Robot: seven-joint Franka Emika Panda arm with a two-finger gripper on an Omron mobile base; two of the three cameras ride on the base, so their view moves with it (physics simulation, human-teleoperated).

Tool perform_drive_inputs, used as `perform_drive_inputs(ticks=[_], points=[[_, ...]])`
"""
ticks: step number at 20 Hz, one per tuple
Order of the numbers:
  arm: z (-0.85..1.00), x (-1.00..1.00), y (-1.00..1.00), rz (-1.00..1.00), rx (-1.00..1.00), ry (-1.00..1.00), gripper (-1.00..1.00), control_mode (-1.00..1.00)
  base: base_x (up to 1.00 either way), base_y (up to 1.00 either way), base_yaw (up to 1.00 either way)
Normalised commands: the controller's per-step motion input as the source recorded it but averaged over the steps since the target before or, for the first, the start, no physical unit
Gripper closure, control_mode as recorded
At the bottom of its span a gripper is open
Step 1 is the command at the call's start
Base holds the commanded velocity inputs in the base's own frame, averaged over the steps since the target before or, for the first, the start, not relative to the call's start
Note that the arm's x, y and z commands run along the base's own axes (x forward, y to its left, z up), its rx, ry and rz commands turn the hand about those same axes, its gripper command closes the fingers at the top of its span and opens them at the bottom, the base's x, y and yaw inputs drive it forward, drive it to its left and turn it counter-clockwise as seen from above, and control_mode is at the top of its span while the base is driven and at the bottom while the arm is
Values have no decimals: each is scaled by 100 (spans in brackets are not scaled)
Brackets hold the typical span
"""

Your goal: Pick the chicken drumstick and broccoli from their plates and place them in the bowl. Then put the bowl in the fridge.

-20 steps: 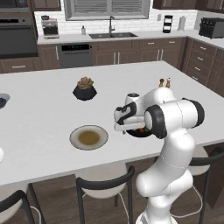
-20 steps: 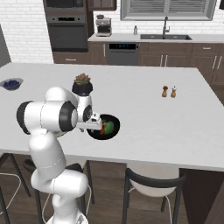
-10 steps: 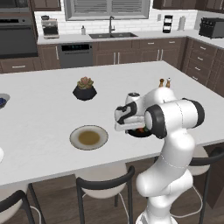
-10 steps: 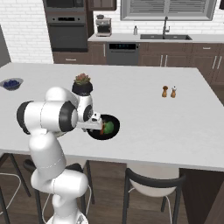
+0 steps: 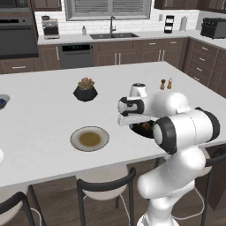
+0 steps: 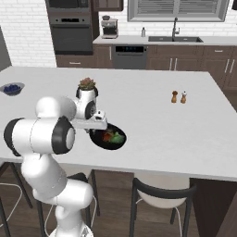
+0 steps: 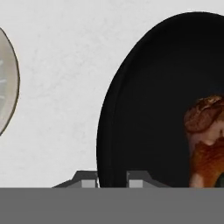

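Note:
The black bowl (image 5: 142,128) (image 6: 110,140) (image 7: 148,109) tilts with its left side raised above the white island near its front edge. Inside it lie the reddish-brown chicken drumstick (image 7: 204,135) (image 6: 107,136) and the green broccoli (image 6: 118,137). My gripper (image 7: 112,183) (image 6: 95,131) points down at the bowl's left rim. Its two tips stand close on either side of that rim, shut on it. The grey-rimmed plate with the tan centre (image 5: 89,138) (image 7: 6,83) sits bare to the left of the bowl. A sliver of the white plate (image 5: 1,156) shows at the left edge.
A succulent in a black faceted pot (image 5: 85,89) (image 6: 86,84) stands behind the bowl. Two shakers (image 5: 166,84) (image 6: 179,96) stand farther right, and a small bowl of berries (image 6: 12,88) far left. Stools (image 5: 106,187) line the island's front edge.
The jaws have come together onto the bowl's rim. The arm has risen and tilted the bowl, with the food still in it.

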Motion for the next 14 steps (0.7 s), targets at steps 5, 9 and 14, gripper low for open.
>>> perform_drive_inputs(ticks=[5, 9, 14], points=[[83, -47, 0, 19, 0, 1, 100, -100, 0, 0, 0], [64, -60, 8, 28, -2, 0, 100, -100, 0, 0, 0], [60, -55, 1, 40, -5, -7, 100, -100, 0, 0, 0]])
